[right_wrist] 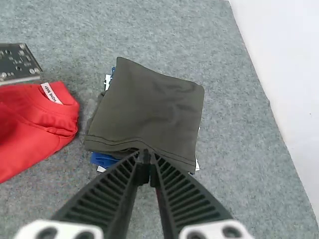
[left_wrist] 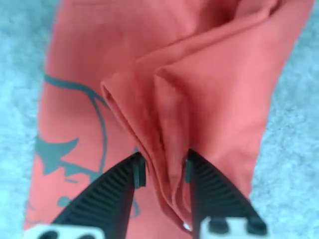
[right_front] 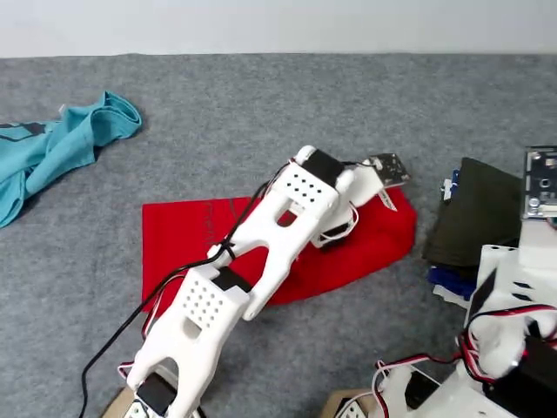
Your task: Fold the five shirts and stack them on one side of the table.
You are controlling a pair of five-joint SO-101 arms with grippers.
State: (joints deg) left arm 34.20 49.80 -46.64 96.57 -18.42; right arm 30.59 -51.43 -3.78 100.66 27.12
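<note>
Left claw (left_wrist: 162, 167) part open astride a ridge of the red shirt (right_front: 178, 239), mid bench (right_front: 348, 104), likely to pull a fold over; its arm (right_front: 261, 235) stretches long and low across the cloth. Right claw (right_wrist: 147, 160) closed, empty, parked over the dark-topped stack (right_wrist: 149, 109); teal shirt (right_front: 65, 144) lies crumpled well apart.

The right gripper (right_wrist: 144, 159), its black ribbed fingers (right_wrist: 114, 194) pressed together tip to tip, hangs at the near hem of a folded dark olive shirt (right_wrist: 149, 112) that tops a small stack, with a blue shirt (right_wrist: 102, 159) peeking out beneath. Just beside the stack lies a red shirt (right_wrist: 30, 124), its white neck label (right_wrist: 51, 92) showing, on grey felt table cover (right_wrist: 149, 35). A circuit board (right_wrist: 17, 60) hangs beyond the red shirt.
</note>
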